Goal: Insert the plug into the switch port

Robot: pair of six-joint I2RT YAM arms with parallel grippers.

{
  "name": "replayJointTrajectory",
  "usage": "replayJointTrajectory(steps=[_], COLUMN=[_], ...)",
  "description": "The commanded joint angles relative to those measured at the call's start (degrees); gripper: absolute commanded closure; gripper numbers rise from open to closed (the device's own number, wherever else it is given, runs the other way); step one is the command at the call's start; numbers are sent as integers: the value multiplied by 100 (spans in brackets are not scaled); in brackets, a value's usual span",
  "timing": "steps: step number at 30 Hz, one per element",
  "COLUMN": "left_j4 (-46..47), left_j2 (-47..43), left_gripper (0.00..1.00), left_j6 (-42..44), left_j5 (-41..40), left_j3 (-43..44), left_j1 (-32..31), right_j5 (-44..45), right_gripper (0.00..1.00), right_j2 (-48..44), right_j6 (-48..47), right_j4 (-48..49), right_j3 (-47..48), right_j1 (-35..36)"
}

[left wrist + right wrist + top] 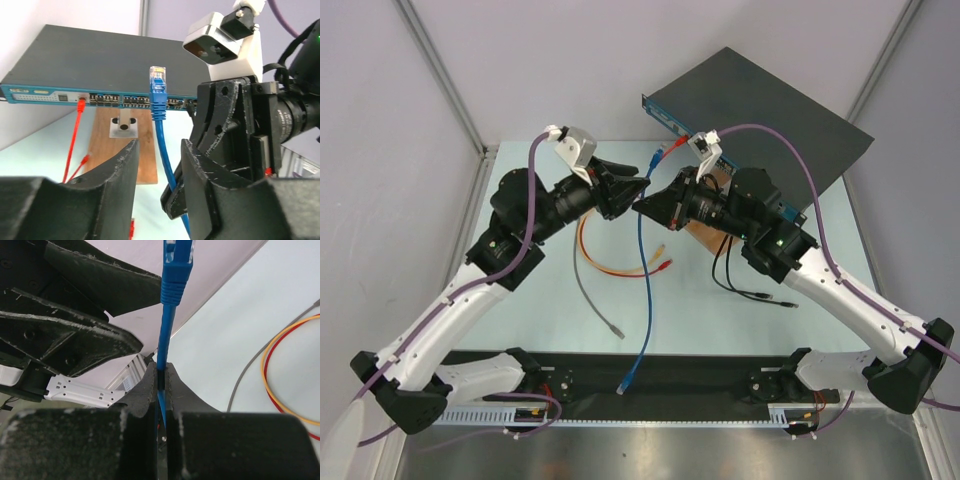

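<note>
The switch [770, 110] lies at the back right, its blue front face [60, 95] showing a row of small sockets. A blue cable [645, 290] rises from the table, and its plug [158, 80] stands upright in the air in front of the sockets, apart from them. My right gripper [161, 376] is shut on the blue cable a short way below the plug [177, 262]. My left gripper [160, 157] stands open just opposite it, and the cable passes beyond the gap between its fingers without touching them. The two grippers nearly meet over the table's middle, the left gripper [642, 188] just above the right gripper [638, 207].
A red cable [75, 135] is plugged into a socket at the left of the switch. A brown wooden board [145, 155] with a metal bracket [123, 125] lies in front of the switch. Orange and red loops [605, 265], a grey cable [592, 300] and a black cable [750, 290] lie on the table.
</note>
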Motion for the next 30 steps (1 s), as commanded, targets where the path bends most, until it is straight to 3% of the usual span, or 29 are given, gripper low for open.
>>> replayJointTrajectory(steps=[1,11,20,23,24,27,30], left_j4=[199,225,269,85,-115,-694,-1240], left_j2=[58,225,278,339,357,462,603], left_gripper=[57,60,96,100,100,100,100], left_j6=[375,543,481,394,385,183,-45], left_j5=[-274,-441,-477,-293,-223,-64,6], left_j3=[240,293,301,406,450,652,811], left_j1=[-101,-215,-215,-224,-215,-224,-233], right_j5=[90,99,117,108,73,-208,-576], right_gripper=[100,100,100,78,58,29,21], right_j2=[-127,-126,-153,-205,-232,-460,-785], right_j6=[79,70,96,-18,-79,-588,-1107], right_j4=[218,209,200,131,-61,-622,-1326], right_j3=[88,88,61,79,96,210,421], right_j1=[60,104,104,-36,-106,-668,-1423])
